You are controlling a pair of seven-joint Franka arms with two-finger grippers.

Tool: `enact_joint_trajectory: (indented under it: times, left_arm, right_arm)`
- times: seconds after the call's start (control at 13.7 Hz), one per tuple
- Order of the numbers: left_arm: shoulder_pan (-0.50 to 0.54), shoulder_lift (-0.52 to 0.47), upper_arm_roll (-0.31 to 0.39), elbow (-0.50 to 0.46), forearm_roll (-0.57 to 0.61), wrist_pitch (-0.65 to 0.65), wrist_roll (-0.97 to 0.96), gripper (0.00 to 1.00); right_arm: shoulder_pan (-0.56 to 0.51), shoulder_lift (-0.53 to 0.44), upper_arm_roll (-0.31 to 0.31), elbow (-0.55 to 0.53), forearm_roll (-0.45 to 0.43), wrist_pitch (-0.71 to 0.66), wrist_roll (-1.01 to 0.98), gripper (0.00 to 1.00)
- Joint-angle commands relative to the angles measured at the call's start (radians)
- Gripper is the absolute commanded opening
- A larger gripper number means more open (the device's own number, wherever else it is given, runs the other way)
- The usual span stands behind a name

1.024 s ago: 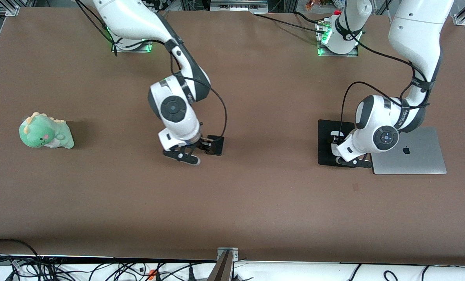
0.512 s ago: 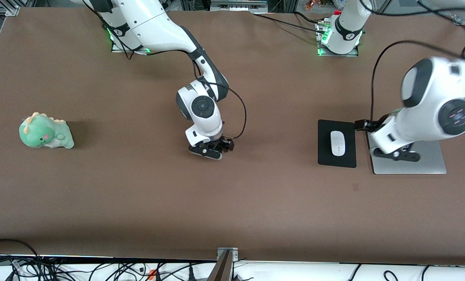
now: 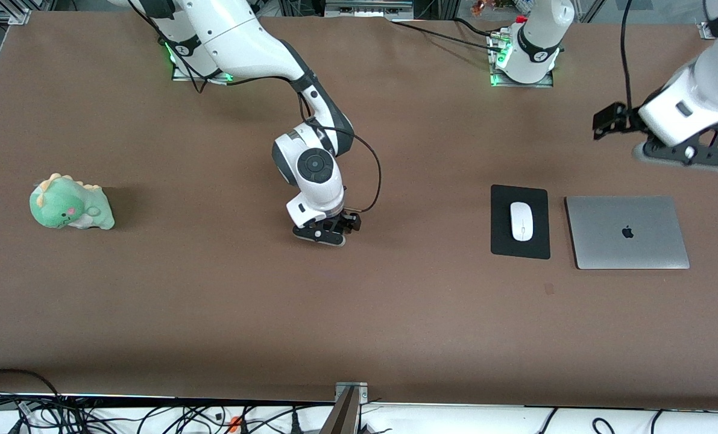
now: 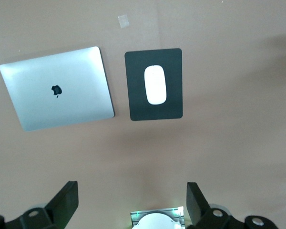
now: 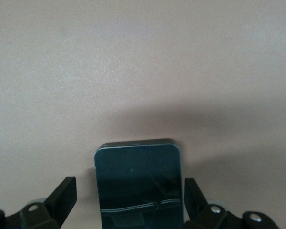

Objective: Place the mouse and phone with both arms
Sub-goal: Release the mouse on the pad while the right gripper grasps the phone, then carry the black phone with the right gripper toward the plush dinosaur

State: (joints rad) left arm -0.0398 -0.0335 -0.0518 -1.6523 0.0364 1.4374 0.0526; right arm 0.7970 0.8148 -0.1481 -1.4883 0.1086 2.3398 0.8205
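Note:
The white mouse [image 3: 521, 220] lies on the black mouse pad [image 3: 520, 250], also seen in the left wrist view [image 4: 155, 85]. My left gripper [image 3: 679, 155] is open and empty, high over bare table between the pad and its arm's base; its fingers stand wide apart in the left wrist view [image 4: 131, 195]. My right gripper [image 3: 325, 234] is low at the table's middle. In the right wrist view the black phone [image 5: 139, 183] lies flat on the table between its open fingers [image 5: 128, 188], with a gap on each side. The gripper hides the phone in the front view.
A closed silver laptop [image 3: 627, 232] lies beside the mouse pad toward the left arm's end. A green dinosaur plush [image 3: 69, 203] sits toward the right arm's end. A small tape mark [image 3: 550, 289] is nearer to the camera than the pad.
My left gripper rose almost straight up from the mouse on the pad. My right arm moved a little toward the left arm's end and down over the phone.

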Motion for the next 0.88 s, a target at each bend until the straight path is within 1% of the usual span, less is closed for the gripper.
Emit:
enact_joint_trajectory:
  times: [0.0, 0.15, 0.37, 0.8]
  left_arm:
    - [0.017, -0.033, 0.003, -0.066, -0.01, 0.055, 0.03, 1.0]
    - [0.021, -0.001, 0.001, -0.015, -0.001, 0.084, 0.01, 1.0]
    - [0.061, 0.067, 0.003, 0.075, 0.002, 0.083, 0.015, 1.0]
    - [0.064, 0.058, 0.003, 0.109, -0.01, 0.075, 0.004, 1.0]
  right_arm:
    - [-0.004, -0.034, -0.013, 0.007, -0.006, -0.063, -0.053, 1.0]
    - [0.004, -0.025, -0.011, 0.005, -0.006, -0.059, -0.029, 1.0]
    - [0.014, 0.0, -0.011, -0.001, -0.007, -0.033, -0.027, 1.0]
    - [0.018, 0.024, -0.011, -0.006, -0.009, 0.003, -0.029, 1.0]
